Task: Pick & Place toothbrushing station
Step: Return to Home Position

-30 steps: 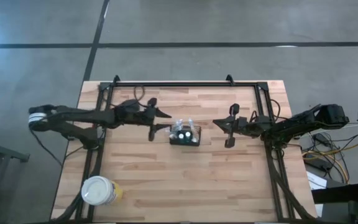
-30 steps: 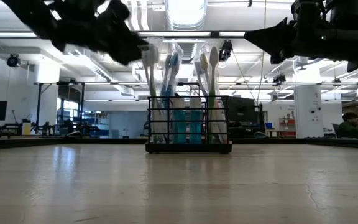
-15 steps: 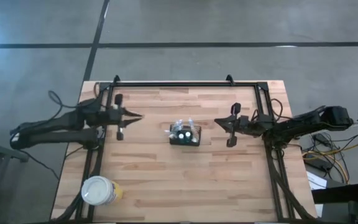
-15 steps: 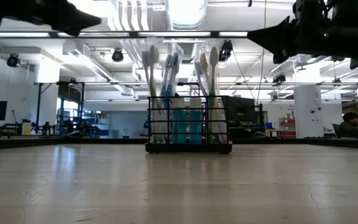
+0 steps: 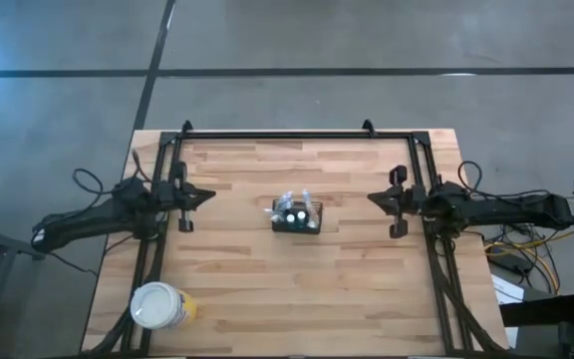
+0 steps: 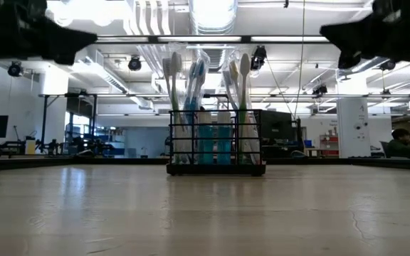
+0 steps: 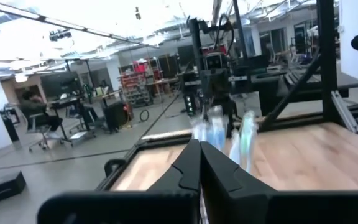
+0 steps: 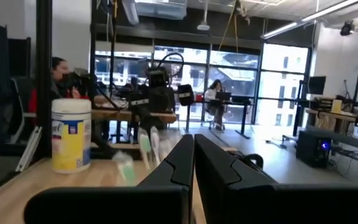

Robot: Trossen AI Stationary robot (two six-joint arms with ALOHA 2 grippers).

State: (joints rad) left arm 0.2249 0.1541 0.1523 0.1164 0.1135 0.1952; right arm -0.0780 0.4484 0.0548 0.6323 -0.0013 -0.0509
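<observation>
Though clenched shut, gripping nothing: holds for left gripper [image 5: 202,193] and right gripper [image 5: 377,198], both well clear of toothbrushing station [image 5: 298,215], flanking it. Stands upright between them, loaded with toothbrushes [image 6: 196,85]. Looks like homing step, not placing. Next: fold arms home, keep clear of station.

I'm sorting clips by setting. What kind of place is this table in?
Probably a robotics lab or workshop: a big open hall with bare ceiling ducts, people seated in the background, and a robot arm mounted at a wooden table.
</observation>
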